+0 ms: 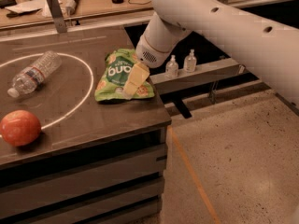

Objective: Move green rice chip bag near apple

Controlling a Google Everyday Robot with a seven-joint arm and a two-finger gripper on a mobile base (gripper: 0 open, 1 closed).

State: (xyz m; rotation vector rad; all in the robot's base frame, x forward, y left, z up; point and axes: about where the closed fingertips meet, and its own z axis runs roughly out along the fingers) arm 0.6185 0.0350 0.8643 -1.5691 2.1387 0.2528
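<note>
The green rice chip bag [114, 76] lies flat on the dark table [93, 120] near its right edge. The apple [19, 128] sits at the table's front left, well apart from the bag. My gripper [133, 82] hangs from the white arm over the right part of the bag, its cream-coloured fingers [135, 78] pointing down at the bag's surface.
A clear plastic water bottle [35, 73] lies on its side inside a white circle line on the table. Two small clear bottles [181, 64] stand on a ledge to the right. A cluttered wooden bench runs along the back. Speckled floor lies right of the table.
</note>
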